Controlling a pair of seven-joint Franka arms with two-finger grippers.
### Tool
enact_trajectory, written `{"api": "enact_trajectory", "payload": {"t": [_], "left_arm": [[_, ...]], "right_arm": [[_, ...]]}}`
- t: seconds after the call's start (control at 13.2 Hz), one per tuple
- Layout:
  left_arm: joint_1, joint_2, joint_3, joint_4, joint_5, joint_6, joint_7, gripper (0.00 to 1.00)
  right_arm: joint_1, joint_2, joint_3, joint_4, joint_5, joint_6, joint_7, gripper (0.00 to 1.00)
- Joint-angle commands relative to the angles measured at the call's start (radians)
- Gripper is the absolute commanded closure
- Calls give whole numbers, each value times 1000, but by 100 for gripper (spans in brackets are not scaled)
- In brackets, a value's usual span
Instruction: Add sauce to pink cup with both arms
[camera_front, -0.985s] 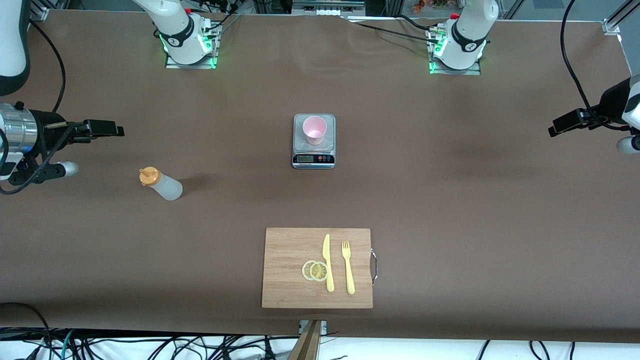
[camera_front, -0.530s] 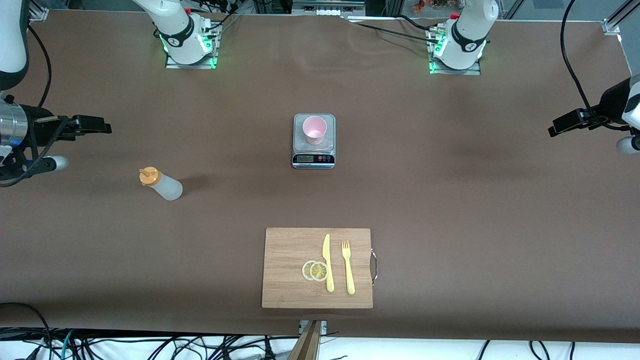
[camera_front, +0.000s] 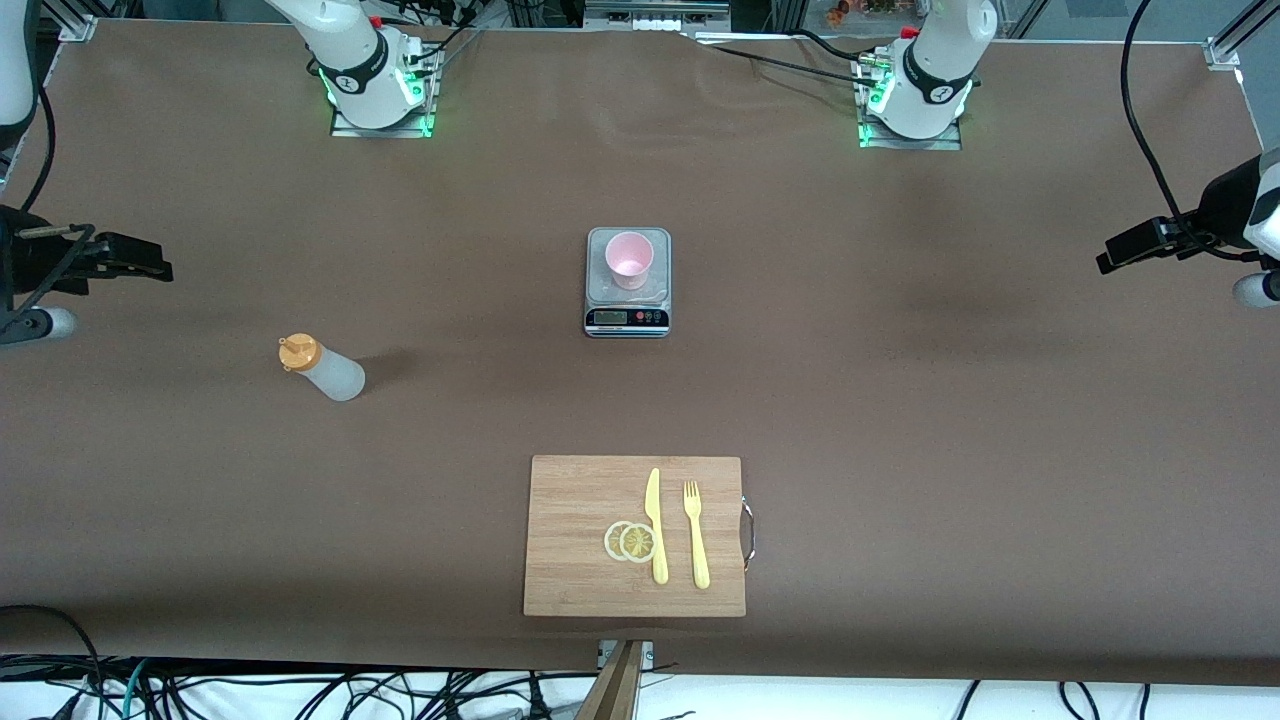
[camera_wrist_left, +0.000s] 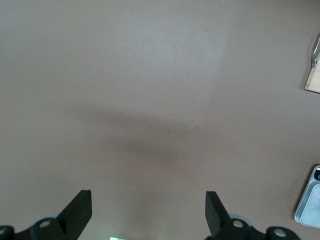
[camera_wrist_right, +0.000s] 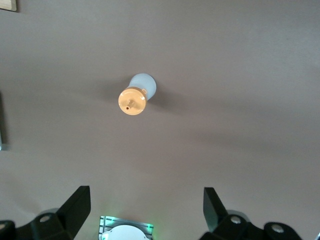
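Both pincers spread wide, grasping nothing, out over opposite bench ends.
My right pincer (camera_wrist_right: 145, 210) hangs above the upright sauce bottle (camera_front: 322, 368), my left pincer (camera_wrist_left: 148, 215) over bare bench (camera_front: 900, 400); the pink cup (camera_front: 629, 260) sits on the scale (camera_front: 627, 318). Any grab should take the bottle's body square, well below its cap.

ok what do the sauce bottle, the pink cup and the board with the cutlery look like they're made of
Sauce bottle: probably soft plastic, with a frosted, cloudy body and an opaque orange cap.
Pink cup: likely plastic, an even matte pink with a faint sheen inside.
Cutting board: looks like wood or bamboo, with pale streaky grain and a metal handle at one edge.
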Motion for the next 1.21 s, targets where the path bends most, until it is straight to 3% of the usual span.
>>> {"api": "enact_trajectory", "payload": {"t": [0.0, 0.53, 1.14], "left_arm": [[3, -11, -2, -8, -14, -3, 10, 0], [2, -10, -2, -8, -14, -3, 10, 0], [2, -10, -2, -8, -14, -3, 10, 0]], "right_arm": [[-10, -80, 7, -76, -18, 24, -4, 0], [-2, -187, 11, -211, -14, 28, 142, 0], [-2, -163, 10, -194, -3, 25, 131, 0]]}}
